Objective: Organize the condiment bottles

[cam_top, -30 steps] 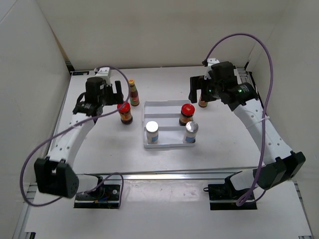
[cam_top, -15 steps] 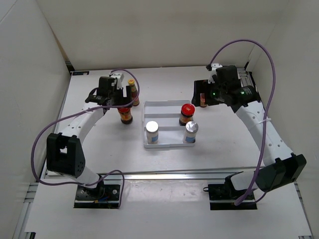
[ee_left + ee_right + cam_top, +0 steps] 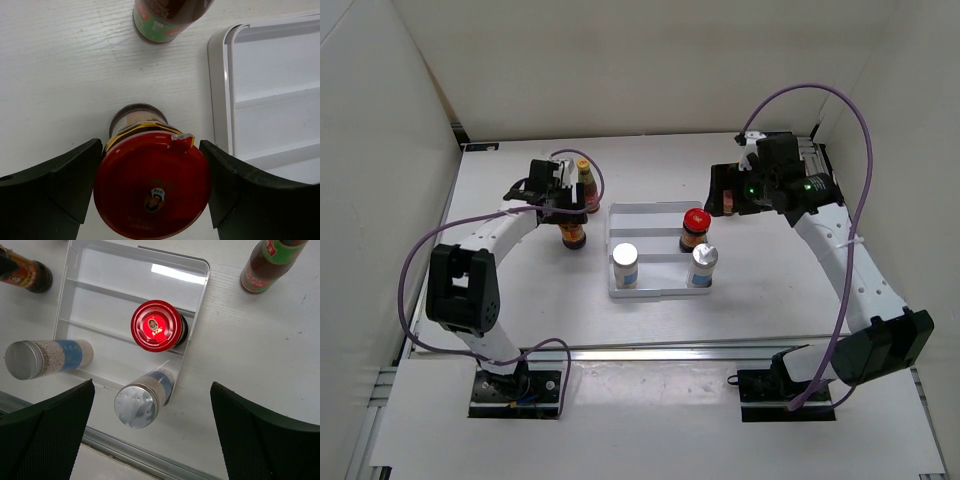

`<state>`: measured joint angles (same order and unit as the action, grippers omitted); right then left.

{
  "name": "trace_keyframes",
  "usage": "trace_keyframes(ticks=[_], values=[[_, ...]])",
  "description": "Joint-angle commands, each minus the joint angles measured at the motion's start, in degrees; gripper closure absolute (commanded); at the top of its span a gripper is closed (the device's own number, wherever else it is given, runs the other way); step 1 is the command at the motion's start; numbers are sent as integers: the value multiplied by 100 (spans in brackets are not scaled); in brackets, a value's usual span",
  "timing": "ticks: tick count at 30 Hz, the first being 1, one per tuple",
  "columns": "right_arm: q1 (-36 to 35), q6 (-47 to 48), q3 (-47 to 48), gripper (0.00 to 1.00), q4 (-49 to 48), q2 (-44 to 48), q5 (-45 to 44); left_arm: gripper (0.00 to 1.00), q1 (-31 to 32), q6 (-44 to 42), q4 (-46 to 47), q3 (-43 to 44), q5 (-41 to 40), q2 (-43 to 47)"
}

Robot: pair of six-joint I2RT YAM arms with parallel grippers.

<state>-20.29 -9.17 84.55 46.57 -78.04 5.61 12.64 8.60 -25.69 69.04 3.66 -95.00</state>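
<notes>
A red-lidded jar stands left of the white tray. My left gripper is over it. In the left wrist view its fingers are open and sit close on either side of the red lid, with the gripper straddling the jar. A slim yellow-capped bottle stands just behind. In the tray stand a second red-lidded jar and two silver-capped shakers. My right gripper is open and empty, high above the tray's right end. The other slim bottle stands right of the tray.
The tray's ridged compartments hold the jar and shakers along the right and front. White walls enclose the table on the left, back and right. A metal rail runs along the near edge.
My left gripper has moved right and come over the red-lidded jar left of the tray. My right gripper has shifted slightly toward the front. The bottles have not moved.
</notes>
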Motion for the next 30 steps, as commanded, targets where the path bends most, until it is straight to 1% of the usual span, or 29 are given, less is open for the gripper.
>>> trace_keyframes(ticks=[1,2,4,5,6,7,9,10,12,13,17,20,22,26,27,30], values=[[104,47,-9,0,-104,140,142,11,-34,28,-50,251,47,-10],[105,47,-9,0,-104,140,142,16,-34,28,-102,303,108,-71],[105,47,-9,0,-104,140,195,22,-34,28,-103,304,109,-124],[105,47,-9,0,-104,140,195,28,-34,28,-103,304,109,-124],[105,47,-9,0,-104,140,195,39,-34,28,-103,304,30,-124],[105,47,-9,0,-104,140,195,45,-34,28,-155,364,29,-124],[105,47,-9,0,-104,140,247,59,-34,28,-208,417,-224,-46],[105,47,-9,0,-104,140,248,72,-34,80,-278,496,-286,60],[105,47,-9,0,-52,140,248,81,-34,80,-366,602,-357,279],[105,47,43,0,-51,192,248,89,-34,141,-366,715,-357,367],[157,47,44,0,-51,245,248,89,194,142,-428,962,-288,877],[157,47,44,0,1,306,248,89,396,142,-428,1120,72,1141],[157,47,44,0,2,307,301,89,458,194,-192,1121,335,1281],[157,47,-9,0,2,307,301,89,616,300,247,919,890,1335],[157,47,-9,0,54,307,301,89,616,300,310,919,969,1257],[157,47,-9,0,54,307,301,89,879,353,450,857,1171,1011]])
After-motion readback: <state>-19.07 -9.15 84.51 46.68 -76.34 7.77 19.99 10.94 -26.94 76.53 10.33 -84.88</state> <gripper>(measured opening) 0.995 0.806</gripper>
